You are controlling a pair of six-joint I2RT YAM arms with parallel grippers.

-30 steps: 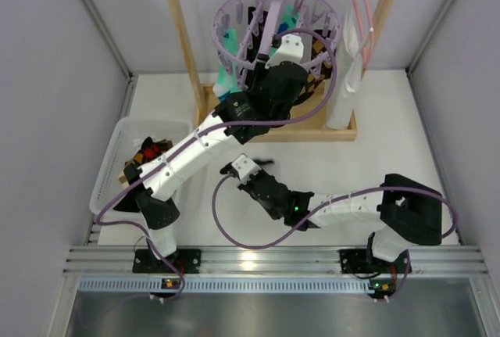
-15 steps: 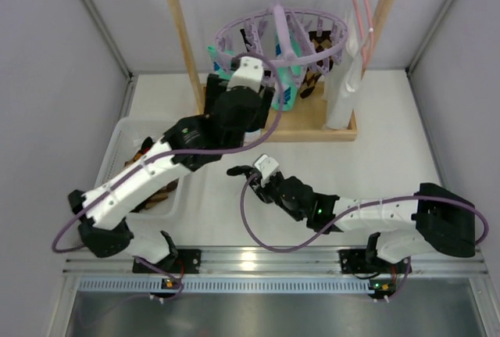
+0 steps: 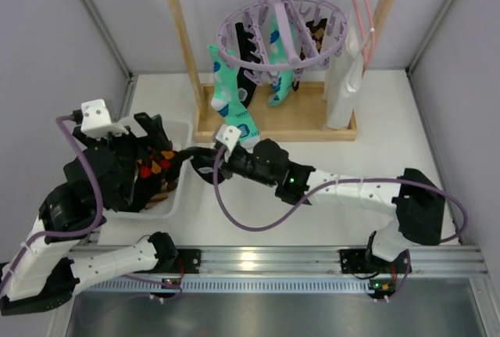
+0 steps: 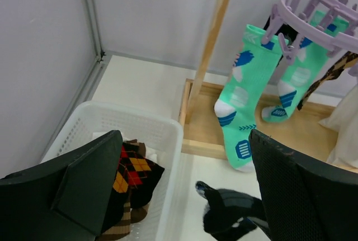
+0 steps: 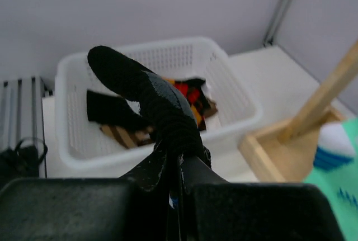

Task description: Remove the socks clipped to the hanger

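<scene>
Beside basket, right fingers seemingly pinch black sock.

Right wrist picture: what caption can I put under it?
Right gripper pinching a black sock near the white basket holding argyle socks.

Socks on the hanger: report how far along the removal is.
Done: argyle socks already lie in the white basket. In hand: the right gripper is shut on a black sock near the basket. The left gripper is open and empty. Left: mint-green socks and a brown argyle sock hang clipped to the lilac hanger.
</scene>
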